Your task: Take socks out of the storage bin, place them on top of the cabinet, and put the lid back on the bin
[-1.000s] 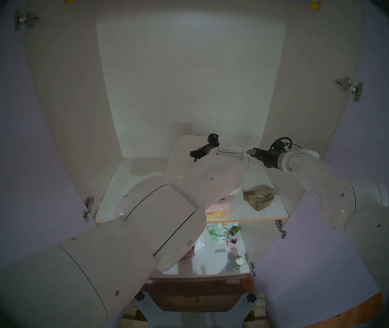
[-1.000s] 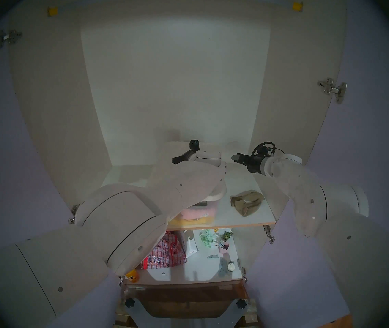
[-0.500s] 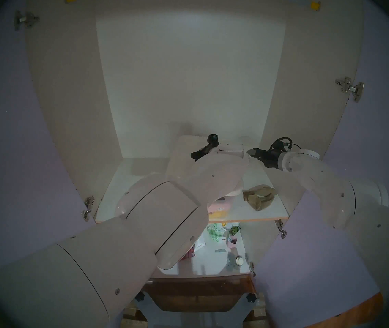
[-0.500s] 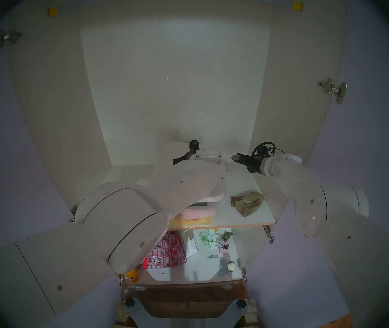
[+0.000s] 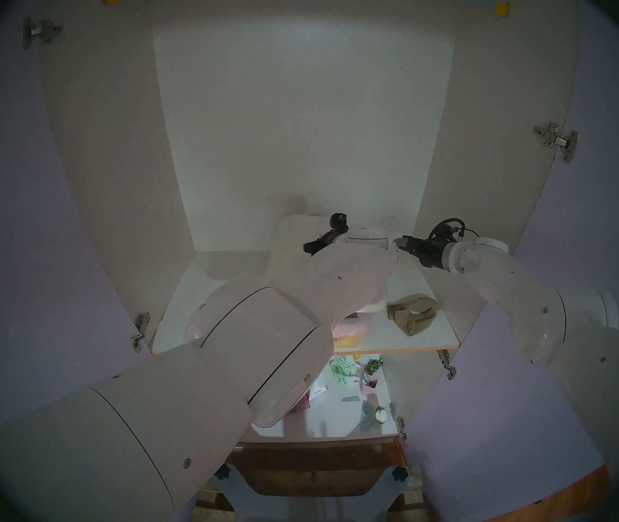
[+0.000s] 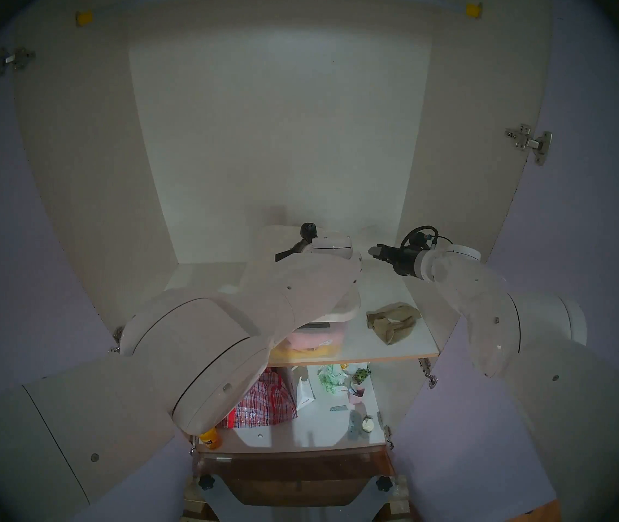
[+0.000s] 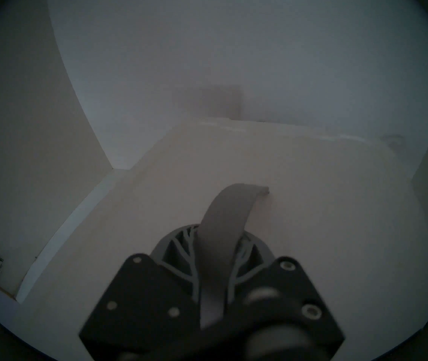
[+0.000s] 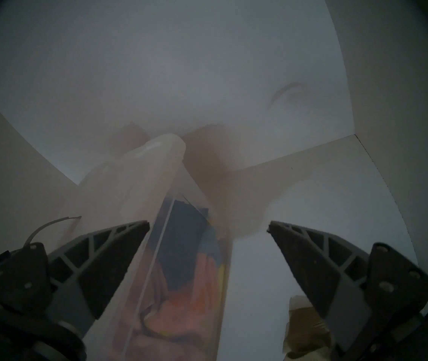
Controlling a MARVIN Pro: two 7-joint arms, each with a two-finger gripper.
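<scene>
The white lid [image 5: 289, 246] hangs tilted over the clear storage bin [image 5: 351, 331], which stands on the cabinet's upper shelf [image 5: 406, 347]. My left gripper [image 5: 310, 246] is shut on the grey strap handle [image 7: 231, 204] on top of the lid [image 7: 299, 186]. My right gripper [image 5: 398, 242] is open at the bin's back right side. In the right wrist view its jaws stand wide apart [image 8: 207, 225], with the lid's edge [image 8: 134, 180] and the bin's clear wall [image 8: 181, 287] between them. The khaki socks [image 5: 411, 314] lie on the shelf right of the bin, also in the right wrist view [image 8: 304, 326].
Pink and yellow cloths [image 6: 315, 342] and dark fabric fill the bin [image 6: 340, 327]. The cabinet's side walls and open lilac doors [image 5: 549, 378] stand close on both sides. The lower shelf holds a red checked bag [image 6: 262, 400], a pink cup [image 6: 356, 394] and small items.
My left arm has shifted slightly to the right with the lid, whose front edge has risen a little. The right arm and the socks have not moved.
</scene>
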